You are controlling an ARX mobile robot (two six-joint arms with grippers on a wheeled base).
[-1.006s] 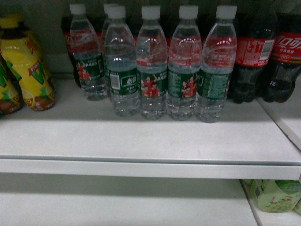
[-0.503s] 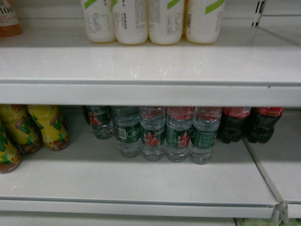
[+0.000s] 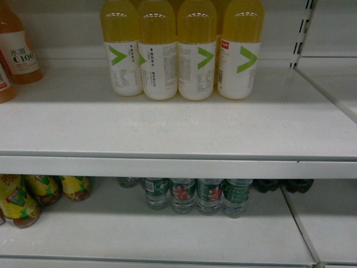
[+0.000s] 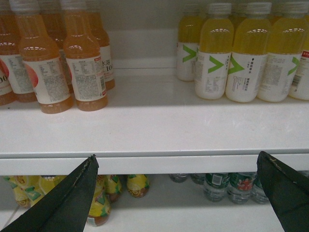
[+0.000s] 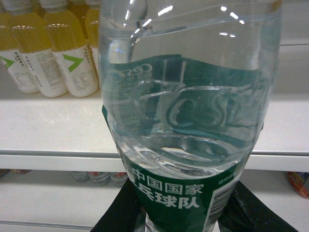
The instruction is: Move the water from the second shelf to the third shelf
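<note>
The clear ribbed plastic water bottle with the green wrap label [image 5: 188,121] stands upright in the right claw [image 5: 181,212], whose 2 dark fingers pinch it low, at the label band. It fills the right wrist view, in front of the white shelf [image 5: 53,130] carrying yellow juice bottles with green chevrons [image 5: 67,53]. Full, it should be fairly heavy, its thin walls giving and slick; the ribbed labelled waist looks the surest hold. The left claw [image 4: 178,193] hangs spread and empty.
</note>
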